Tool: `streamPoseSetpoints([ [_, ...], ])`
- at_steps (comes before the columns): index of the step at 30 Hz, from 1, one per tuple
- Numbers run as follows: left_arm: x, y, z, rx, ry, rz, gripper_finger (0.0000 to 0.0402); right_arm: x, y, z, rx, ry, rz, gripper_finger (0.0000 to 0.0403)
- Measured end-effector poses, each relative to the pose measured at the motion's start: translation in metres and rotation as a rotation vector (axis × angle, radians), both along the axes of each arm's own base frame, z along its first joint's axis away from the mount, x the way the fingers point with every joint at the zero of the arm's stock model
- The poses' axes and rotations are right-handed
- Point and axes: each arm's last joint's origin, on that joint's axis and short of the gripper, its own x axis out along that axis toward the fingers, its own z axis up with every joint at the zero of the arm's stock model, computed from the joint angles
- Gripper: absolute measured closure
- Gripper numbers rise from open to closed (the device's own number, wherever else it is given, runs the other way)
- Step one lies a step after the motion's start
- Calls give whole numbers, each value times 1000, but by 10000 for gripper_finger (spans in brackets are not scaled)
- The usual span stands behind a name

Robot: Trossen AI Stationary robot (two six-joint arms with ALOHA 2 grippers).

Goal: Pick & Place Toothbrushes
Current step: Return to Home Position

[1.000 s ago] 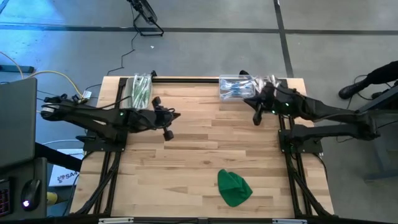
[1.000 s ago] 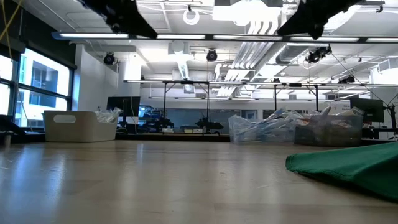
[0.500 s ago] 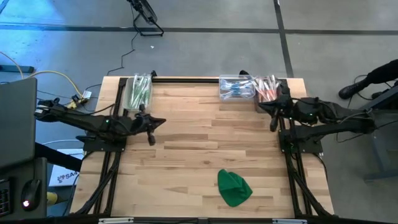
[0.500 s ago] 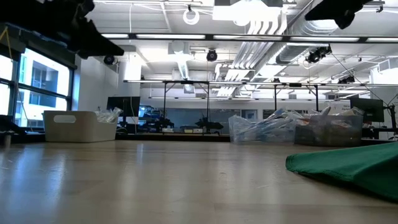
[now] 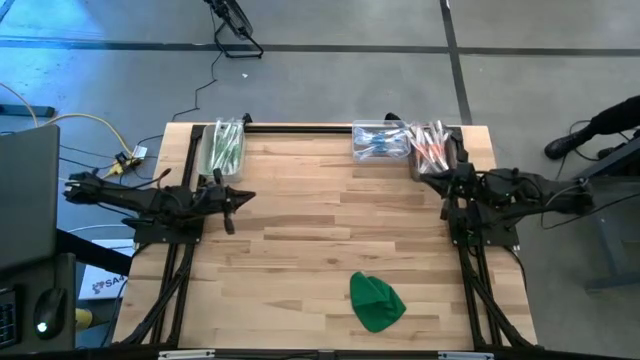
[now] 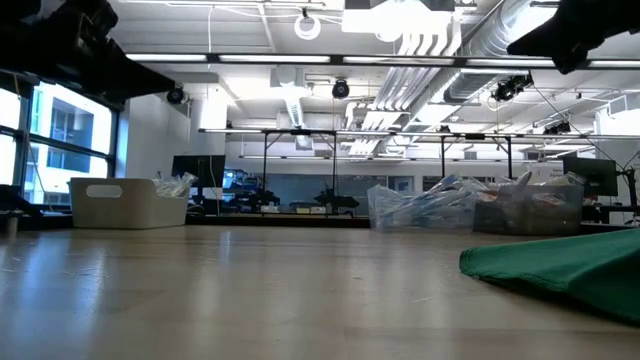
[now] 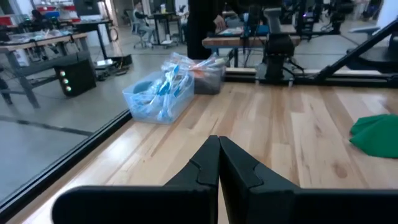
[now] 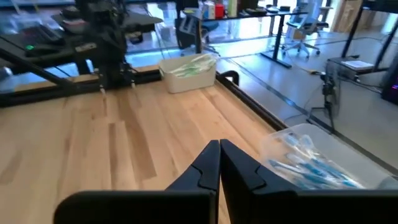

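i see the toothbrushes (image 5: 429, 141) lying sorted in the bins (image 5: 381, 154) along the far edge of the table (image 5: 320, 225), at 11 and 1 o'clock, and i find none loose on the wood. the left gripper (image 5: 228, 205) at 9 o'clock and the right gripper (image 5: 447, 190) at 3 o'clock both have the fingers pressed together with nothing between them. to reach home well, i think i should fold each arm slowly toward its own side, fingers closed, with the right one clear of the dark bin (image 7: 210, 84) just beside it.
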Motion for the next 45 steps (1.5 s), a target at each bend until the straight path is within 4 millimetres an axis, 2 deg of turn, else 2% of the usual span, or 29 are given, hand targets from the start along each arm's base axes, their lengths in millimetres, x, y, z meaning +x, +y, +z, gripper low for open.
streamPoseSetpoints([
  [7,-3,-1,-10,28,6,-56,401,-6,1,-23,20,-74,73,400],
  [13,-1,-2,-26,28,49,-72,401,-9,2,-41,31,-126,117,400],
  [19,-1,-2,-34,22,68,-81,401,-3,3,-61,40,-186,121,400],
  [27,0,-5,-43,-28,88,-177,401,7,5,-82,36,-185,154,400],
  [34,0,-6,-45,-56,98,-218,401,16,8,-101,-56,-191,234,400],
  [39,0,-5,-45,-51,101,-199,401,18,7,-104,-56,-203,198,400],
  [45,0,-8,-46,-61,110,-282,401,18,7,-105,-65,-194,195,400],
])
